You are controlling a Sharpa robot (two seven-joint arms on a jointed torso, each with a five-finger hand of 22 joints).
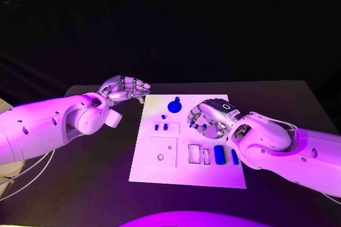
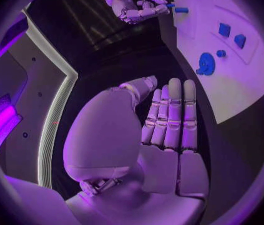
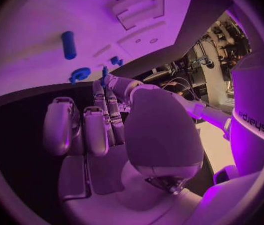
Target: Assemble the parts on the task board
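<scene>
The white task board (image 1: 186,170) (image 2: 244,85) (image 3: 38,15) lies mid-table. On it sit a blue round part (image 1: 174,106) (image 2: 206,64) (image 3: 79,75), small blue parts (image 1: 162,127) (image 2: 224,29) and two blue cylinders (image 1: 219,154) at the near right. My right hand (image 1: 210,117) (image 2: 133,6) (image 3: 101,125) hovers over the board's right middle, fingers curled, pinching a small blue peg (image 2: 169,6) (image 3: 104,72) at its fingertips. My left hand (image 1: 126,89) (image 2: 169,120) floats off the board's far left corner, its fingers straight, side by side and holding nothing.
A raised square plate (image 1: 162,150) and two narrow slots (image 1: 194,154) occupy the board's near half. Black table (image 1: 85,187) surrounds the board on every side. My right forearm (image 1: 284,148) lies over the board's near right edge.
</scene>
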